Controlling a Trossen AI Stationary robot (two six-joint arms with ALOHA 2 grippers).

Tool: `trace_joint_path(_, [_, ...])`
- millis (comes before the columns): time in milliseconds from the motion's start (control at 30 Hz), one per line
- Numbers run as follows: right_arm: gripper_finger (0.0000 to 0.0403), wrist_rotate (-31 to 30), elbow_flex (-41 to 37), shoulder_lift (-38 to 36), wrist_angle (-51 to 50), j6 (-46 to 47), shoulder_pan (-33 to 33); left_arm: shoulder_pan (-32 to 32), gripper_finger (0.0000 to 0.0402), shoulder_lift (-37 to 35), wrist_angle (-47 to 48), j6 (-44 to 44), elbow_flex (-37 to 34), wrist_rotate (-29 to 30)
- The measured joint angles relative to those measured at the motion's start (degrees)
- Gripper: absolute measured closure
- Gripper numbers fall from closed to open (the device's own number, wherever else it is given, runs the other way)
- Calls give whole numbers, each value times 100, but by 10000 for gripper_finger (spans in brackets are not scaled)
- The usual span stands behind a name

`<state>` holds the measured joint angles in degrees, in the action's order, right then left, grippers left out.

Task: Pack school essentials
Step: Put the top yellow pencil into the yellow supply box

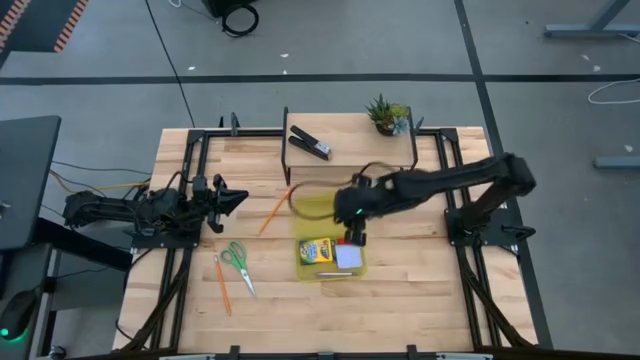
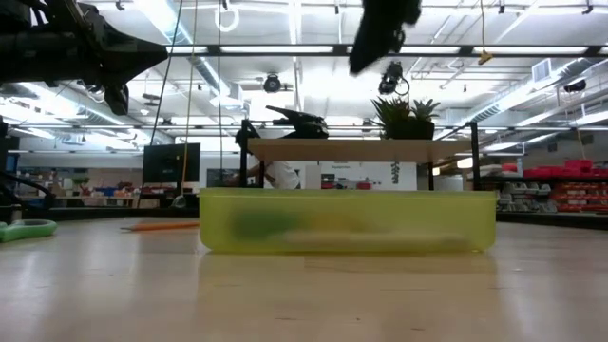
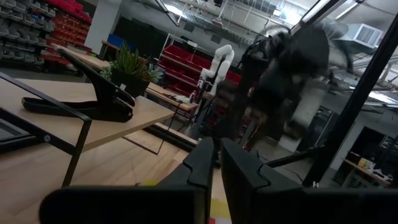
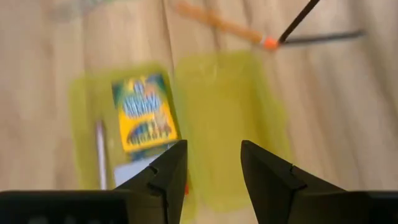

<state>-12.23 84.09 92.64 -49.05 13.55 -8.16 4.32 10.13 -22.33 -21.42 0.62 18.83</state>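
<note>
I saw the wooden plank counter (image 1: 400,300) first. On it lay the translucent yellow-green plastic tray (image 1: 303,268), already holding the yellow-green crayon box (image 1: 316,249), the pale blue notepad (image 1: 348,257) and the red eraser (image 1: 345,241). The right pincer (image 1: 355,236) hovered above the tray, open and empty. The left pincer (image 1: 237,198) waited at the counter's left edge, closed. The green-handled scissors (image 1: 238,262) lay left of the tray; I judged them stiff and light, best gripped at the blades. Two orange pencils (image 1: 222,284) seemed thin and likely to roll.

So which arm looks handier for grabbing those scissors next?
Probably the left. Its end effector waits shut at the table's left side, with the green-handled scissors lying on that side. The right end effector hangs open over the yellow-green bin, farther from them.
</note>
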Motion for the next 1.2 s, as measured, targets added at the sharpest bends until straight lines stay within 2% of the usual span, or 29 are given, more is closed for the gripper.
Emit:
trace_joint_path(300, [247,-9,-2,-1575,327,304,286,0,374,-2,-1,-2,0,0])
trace_joint_path(567, [247,-245,-4,-2647,364,556,393,0,363,-2,0,1,-2,0])
trace_joint_path(900, [247,-574,-4,-3450,409,583,392,0,374,-1,-2,1,-1,0])
trace_joint_path(1200, [247,-584,-4,-3732,420,593,393,0,363,-2,-2,-1,-2,0])
